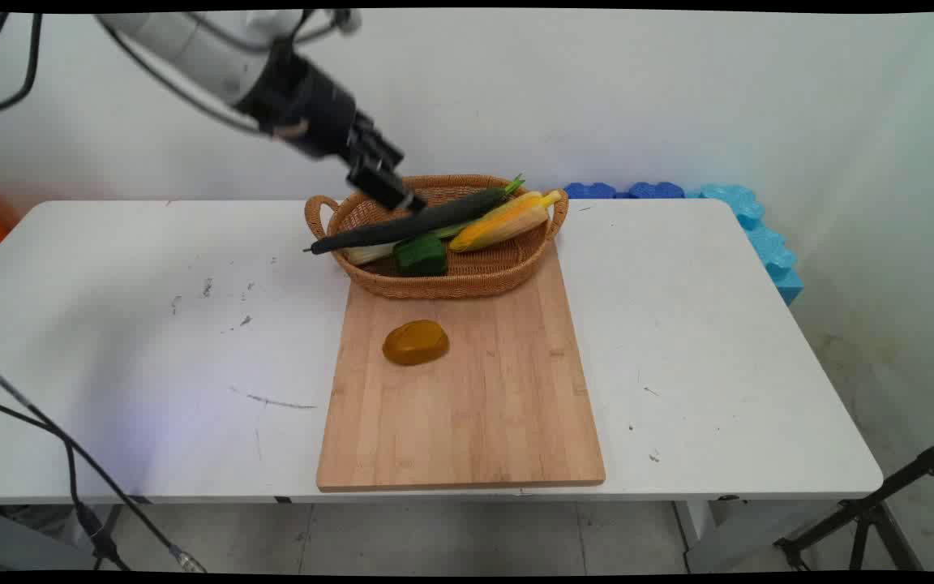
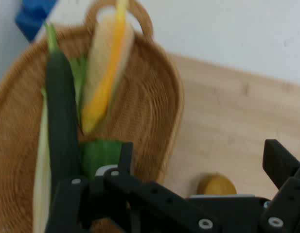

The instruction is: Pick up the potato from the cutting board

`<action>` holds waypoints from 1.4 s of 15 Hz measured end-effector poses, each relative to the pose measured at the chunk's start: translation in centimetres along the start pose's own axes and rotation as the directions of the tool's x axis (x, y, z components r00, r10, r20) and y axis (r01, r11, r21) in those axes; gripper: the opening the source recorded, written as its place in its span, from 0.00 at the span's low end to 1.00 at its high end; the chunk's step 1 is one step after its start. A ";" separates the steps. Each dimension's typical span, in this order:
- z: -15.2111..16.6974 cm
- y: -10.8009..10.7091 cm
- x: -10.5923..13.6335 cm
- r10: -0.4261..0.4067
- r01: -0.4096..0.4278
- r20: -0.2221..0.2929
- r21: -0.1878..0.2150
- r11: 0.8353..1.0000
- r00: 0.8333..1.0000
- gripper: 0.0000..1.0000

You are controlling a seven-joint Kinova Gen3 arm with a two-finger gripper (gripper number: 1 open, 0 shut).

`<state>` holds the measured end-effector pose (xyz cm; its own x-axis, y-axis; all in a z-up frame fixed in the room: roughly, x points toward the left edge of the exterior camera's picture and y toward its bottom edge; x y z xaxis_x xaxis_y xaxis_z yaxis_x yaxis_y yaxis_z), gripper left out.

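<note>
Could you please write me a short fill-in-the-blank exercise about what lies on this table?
1. The wicker basket rests on the far end of the wooden ____.
2. The yellow-brown potato lies on the board, ____ the basket.
3. The gripper is nearest the long dark ____ in the basket.
4. The corn cob lies ____ the basket.

Missing words: board; outside; cucumber; inside

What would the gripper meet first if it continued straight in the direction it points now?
Most likely the dark cucumber lying across the wicker basket. The gripper slants down toward it and is still well above it, though the exact depth is unclear.
</note>
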<state>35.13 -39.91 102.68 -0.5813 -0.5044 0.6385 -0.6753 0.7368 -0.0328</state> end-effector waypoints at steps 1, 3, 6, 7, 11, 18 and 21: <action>0.2 0.3 -0.6 0.004 -0.004 0.010 0.000 1.000 1.000 1.00; 1.0 1.1 -2.0 0.018 -0.018 0.034 -0.001 1.000 0.999 1.00; 2.7 2.1 -3.8 0.034 -0.034 0.070 0.003 0.999 0.997 1.00; 3.4 2.4 -4.6 0.033 -0.034 0.086 0.009 0.999 0.996 1.00; 6.1 3.4 -7.2 0.001 -0.006 0.146 0.036 0.999 0.989 1.00; 10.6 4.9 -9.7 -0.040 0.031 0.192 0.049 0.998 0.981 1.00; 12.2 5.3 -10.2 -0.044 0.035 0.201 0.052 0.998 0.978 1.00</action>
<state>31.94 -36.34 86.56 -0.6302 -0.6169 0.4714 -0.7177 0.6946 -0.0505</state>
